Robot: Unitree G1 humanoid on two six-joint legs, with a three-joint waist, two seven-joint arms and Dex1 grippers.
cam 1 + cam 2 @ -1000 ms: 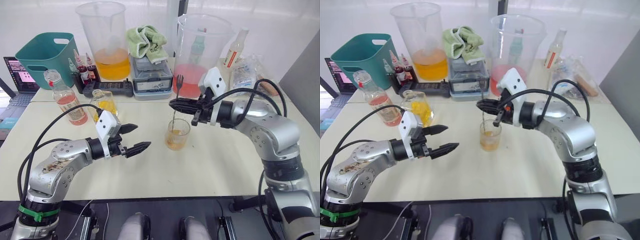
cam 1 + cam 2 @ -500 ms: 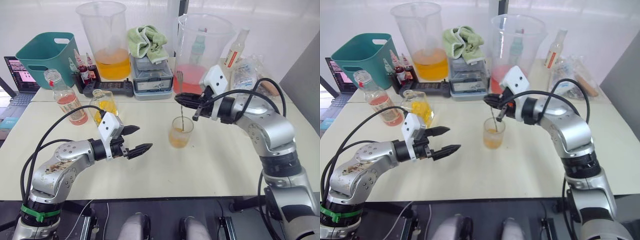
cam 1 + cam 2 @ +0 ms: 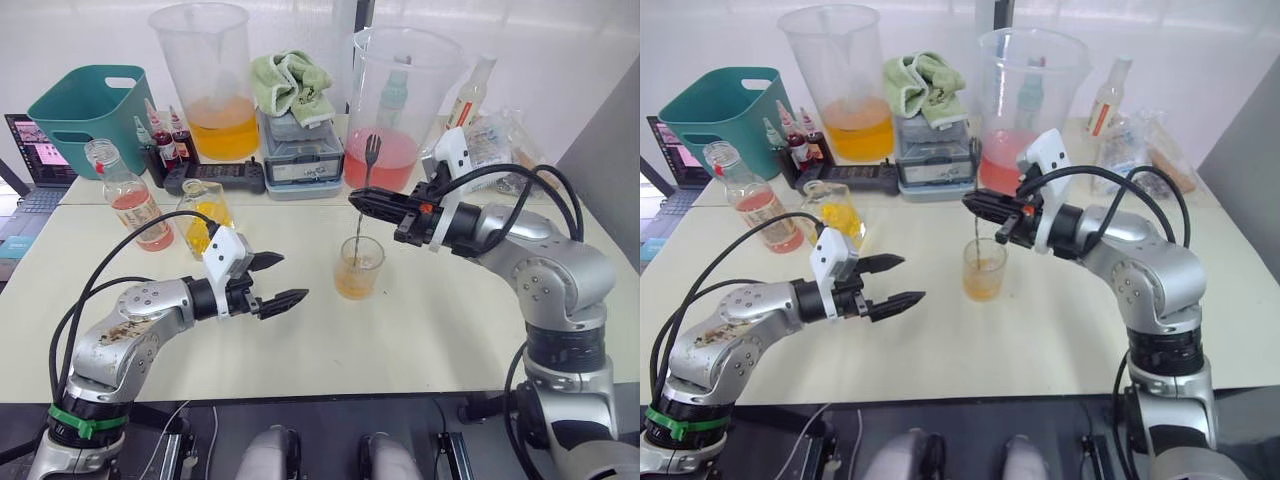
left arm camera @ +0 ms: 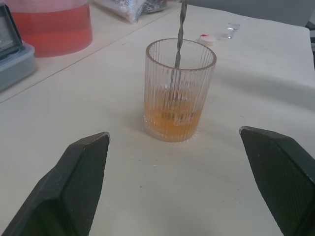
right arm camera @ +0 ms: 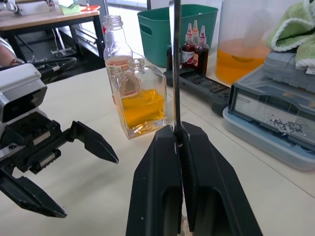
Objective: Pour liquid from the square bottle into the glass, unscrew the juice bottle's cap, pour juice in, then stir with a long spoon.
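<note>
The ribbed glass (image 3: pixel 358 268) stands mid-table with a little orange liquid in it. My right gripper (image 3: pixel 362 202) hovers just above it, shut on the long spoon (image 3: pixel 360 222), whose lower end dips into the glass (image 4: pixel 180 91). To the glass's left, my left gripper (image 3: pixel 294 276) is open and holds nothing. The square bottle (image 3: pixel 203 215), with yellow liquid, stands behind that arm. The juice bottle (image 3: pixel 125 195) stands uncapped further left. A small white cap (image 4: pixel 206 39) lies on the table beyond the glass.
Along the back stand two big pitchers (image 3: pixel 205 80) (image 3: pixel 400 100), a grey box (image 3: pixel 300 150) under a green cloth, dropper bottles (image 3: pixel 165 135), a black remote (image 3: pixel 215 178), a teal basket (image 3: pixel 90 110) and a slim bottle (image 3: pixel 468 95). A laptop (image 3: pixel 30 155) sits far left.
The right gripper has shifted a little over the glass and the spoon's top has swung to the right. The left gripper has crept slightly toward the glass, still open.
</note>
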